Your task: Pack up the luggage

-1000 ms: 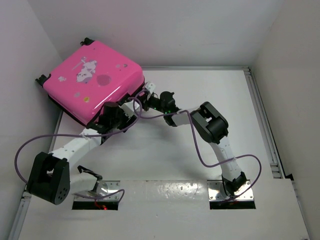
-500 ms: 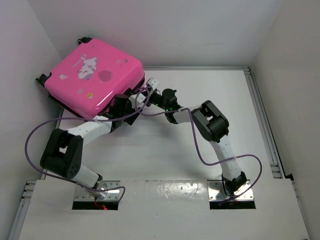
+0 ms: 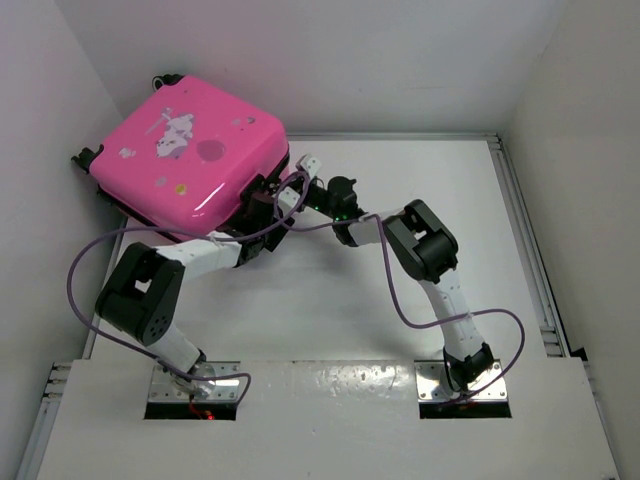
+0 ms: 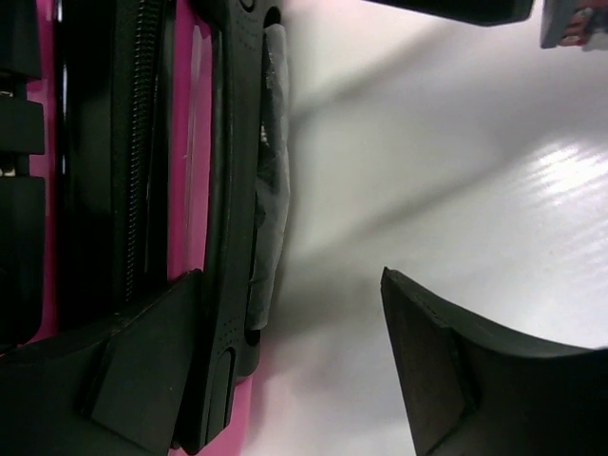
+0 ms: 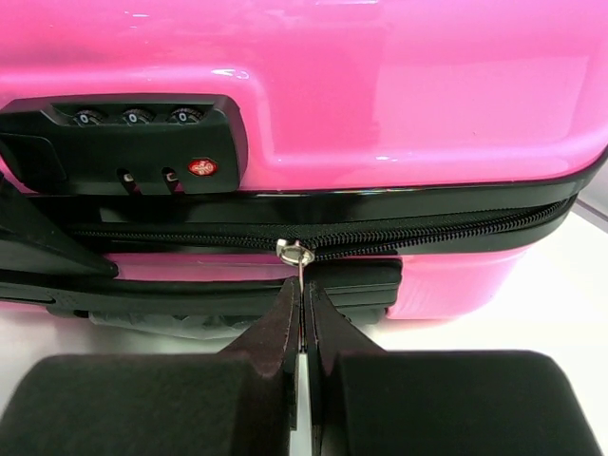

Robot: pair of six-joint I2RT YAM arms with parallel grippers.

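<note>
Currently, the luggage lies in the far-left corner of the table, near both walls, print side up, lid down on base. Contents are not visible.

L gripper: fingers apart, holding nothing. One finger overlaps the case's rim beside the seam; the other hangs over bare table. Contact w/ shell: cannot tell. A strip of grey material pokes out from behind the carry handle here.

R gripper: fingers pressed together, clamped on the silver zip pull. The pull hangs from the zip track, just below and to the right of the combination lock.

Assessment:
- Lid closure appears done.
- Zipping appears to be in progress, w/ the slider roughly mid-run on this side.
- Which stretch of track is already shut cannot be told from these views.

Outstanding, in my judgement:
- Run the slider along the rest of the track.
</note>
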